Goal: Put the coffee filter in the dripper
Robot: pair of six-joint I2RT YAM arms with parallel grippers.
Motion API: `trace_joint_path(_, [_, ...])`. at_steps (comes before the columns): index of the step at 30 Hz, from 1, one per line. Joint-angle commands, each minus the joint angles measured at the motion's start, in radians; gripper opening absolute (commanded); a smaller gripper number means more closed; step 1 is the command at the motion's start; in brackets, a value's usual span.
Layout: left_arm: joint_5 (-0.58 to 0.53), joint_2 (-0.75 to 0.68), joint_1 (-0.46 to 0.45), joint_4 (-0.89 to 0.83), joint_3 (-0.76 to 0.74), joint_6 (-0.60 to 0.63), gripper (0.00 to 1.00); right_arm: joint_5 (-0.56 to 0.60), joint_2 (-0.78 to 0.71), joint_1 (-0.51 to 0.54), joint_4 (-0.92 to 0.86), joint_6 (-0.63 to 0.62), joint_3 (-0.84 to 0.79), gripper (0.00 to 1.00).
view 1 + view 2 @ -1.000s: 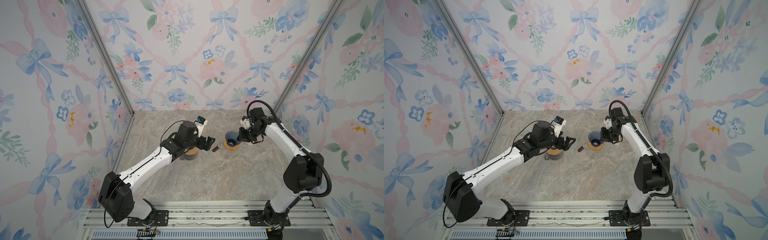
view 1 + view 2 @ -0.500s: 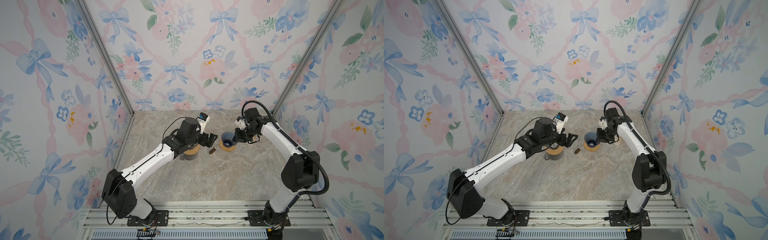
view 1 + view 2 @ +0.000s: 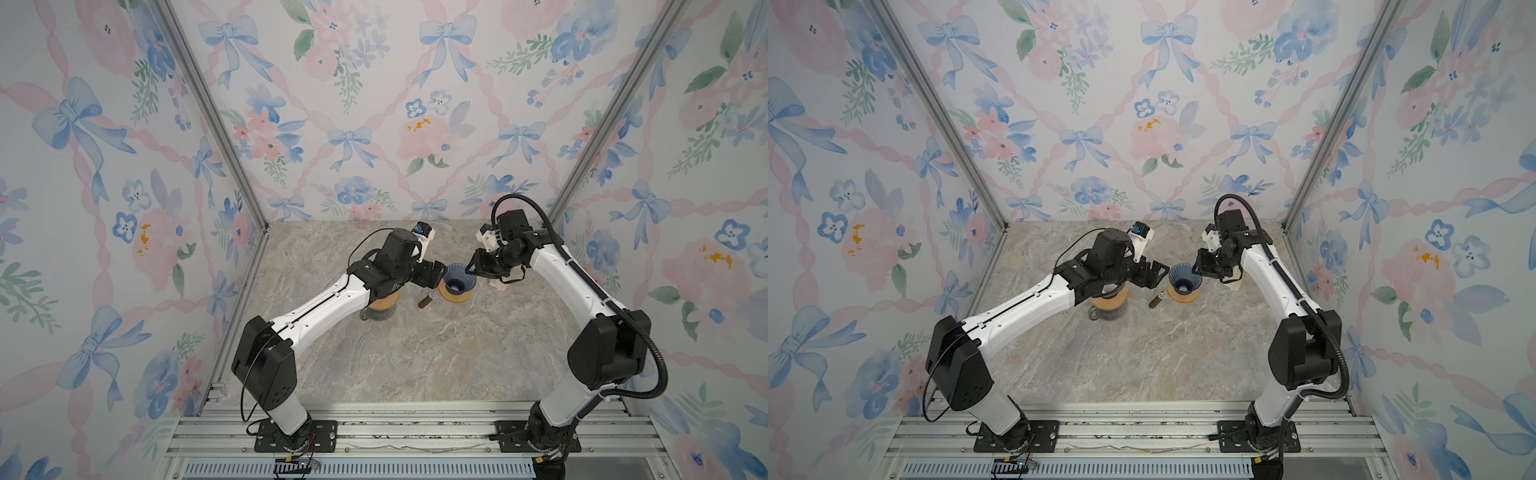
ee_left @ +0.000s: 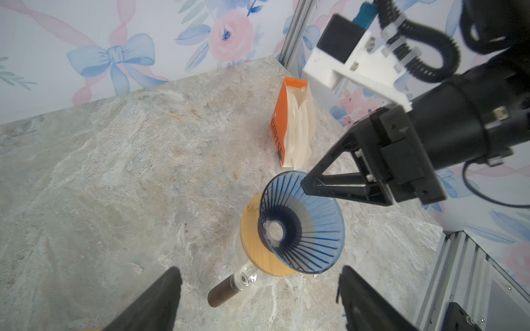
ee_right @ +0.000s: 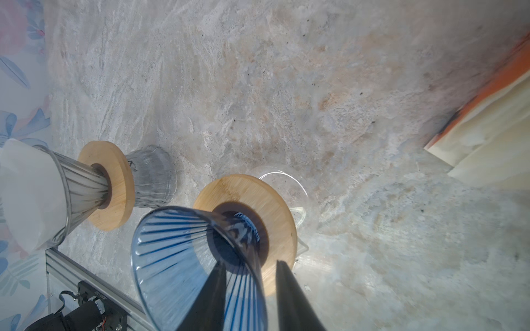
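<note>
Dripper point(image 4: 315, 229), a ribbed translucent blue cone on a wooden collar point(image 4: 252, 249); left gripper point(image 4: 259, 270) wide open, empty; right gripper point(image 5: 250, 263) part-open astride its rim.

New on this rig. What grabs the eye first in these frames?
The two arms meet at the blue dripper at the back middle of the marble table. The fingers of the right gripper straddle its rim, and the left gripper hangs wide open beside it. Under the left arm a grey dripper already holds a white filter, and an orange filter box stands by the right arm.
</note>
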Motion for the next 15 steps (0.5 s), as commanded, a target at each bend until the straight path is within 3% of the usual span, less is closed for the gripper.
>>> trace_joint_path(1, [-0.004, 0.035, -0.006, -0.03, 0.034, -0.044, 0.82, -0.001, -0.059, -0.013, 0.017, -0.013, -0.02, 0.32])
trace_joint_path(15, [0.047, 0.175, -0.006, -0.028, 0.115, -0.107, 0.62, -0.006, -0.044, -0.012, 0.013, -0.044, -0.069, 0.28])
